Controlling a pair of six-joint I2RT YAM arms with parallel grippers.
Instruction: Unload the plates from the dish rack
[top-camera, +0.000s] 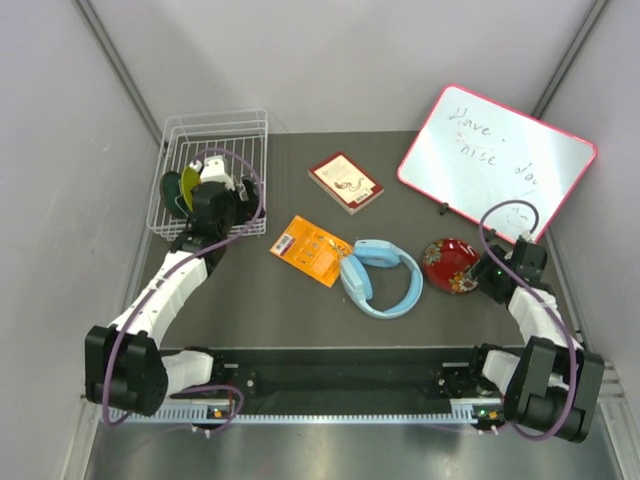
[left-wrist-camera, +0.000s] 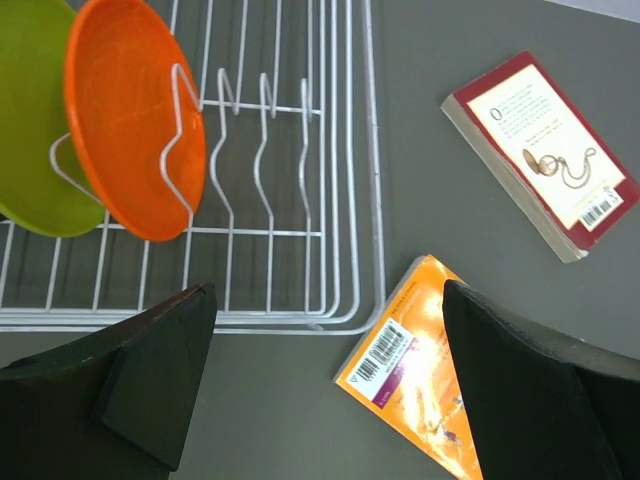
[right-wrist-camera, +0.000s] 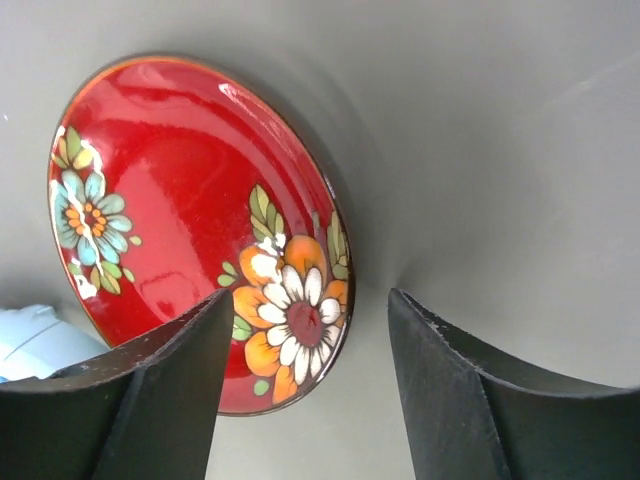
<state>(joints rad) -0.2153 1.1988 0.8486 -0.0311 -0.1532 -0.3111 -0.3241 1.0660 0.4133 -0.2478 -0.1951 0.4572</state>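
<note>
A red plate (right-wrist-camera: 180, 200) lies on the surface far right of the rack (top-camera: 225, 130), below the released right claw (right-wrist-camera: 310, 300). Orange (left-wrist-camera: 130, 130) and green (left-wrist-camera: 30, 120) plates stand inside the rack. The left claw (left-wrist-camera: 328, 300), spread, hovers near; next it must probably grip the orange rim.

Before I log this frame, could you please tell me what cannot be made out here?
Top view: left arm covers most of the plates in the rack.
Left wrist: green plate cut off by the left edge.
Right wrist: fingers hide the red plate at its lower rim.
</note>
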